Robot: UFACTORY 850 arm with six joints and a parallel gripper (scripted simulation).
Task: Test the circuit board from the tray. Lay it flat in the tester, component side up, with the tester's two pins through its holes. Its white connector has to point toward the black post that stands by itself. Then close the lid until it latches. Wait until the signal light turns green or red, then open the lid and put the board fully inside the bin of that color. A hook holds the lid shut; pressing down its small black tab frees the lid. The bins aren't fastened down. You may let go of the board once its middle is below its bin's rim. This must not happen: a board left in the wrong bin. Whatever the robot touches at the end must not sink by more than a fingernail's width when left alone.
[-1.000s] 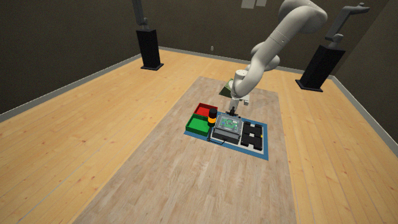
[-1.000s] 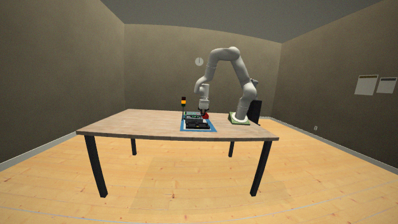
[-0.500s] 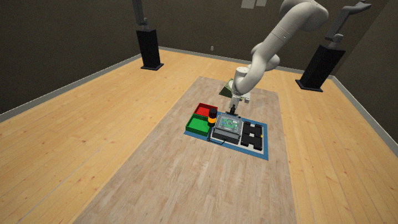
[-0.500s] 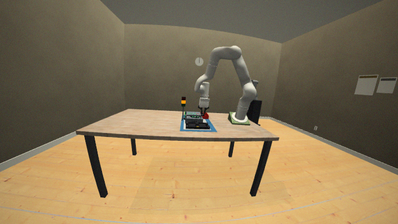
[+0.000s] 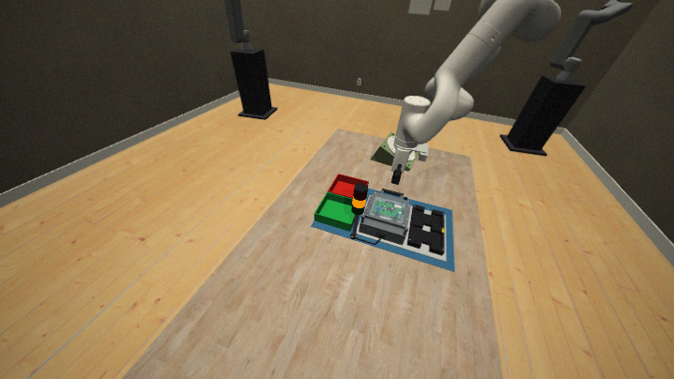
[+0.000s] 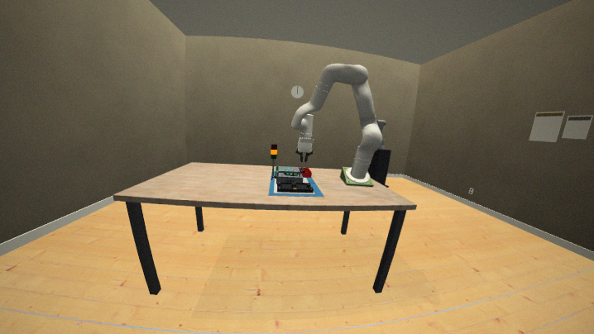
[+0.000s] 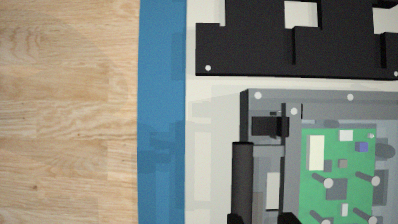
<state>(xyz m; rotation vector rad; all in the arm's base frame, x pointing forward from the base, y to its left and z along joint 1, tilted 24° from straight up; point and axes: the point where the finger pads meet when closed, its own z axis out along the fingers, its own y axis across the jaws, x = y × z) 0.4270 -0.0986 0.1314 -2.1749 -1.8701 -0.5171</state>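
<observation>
The green circuit board (image 5: 387, 207) lies flat in the grey tester (image 5: 382, 217) under the lowered see-through lid. In the wrist view the board (image 7: 337, 175) has its white connector (image 7: 316, 152) on the side away from a lone black post (image 7: 242, 180). The signal light (image 5: 359, 198) beside the tester glows amber, as the side view (image 6: 273, 151) also shows. My gripper (image 5: 395, 180) hangs well above the tester's far edge, nearly shut, with nothing between the fingers. It also shows in the side view (image 6: 304, 157).
The red bin (image 5: 347, 184) and green bin (image 5: 335, 210) stand left of the tester. The empty black tray (image 5: 426, 228) sits to its right, all on a blue mat (image 5: 445, 264). The arm's base (image 5: 387, 151) stands behind.
</observation>
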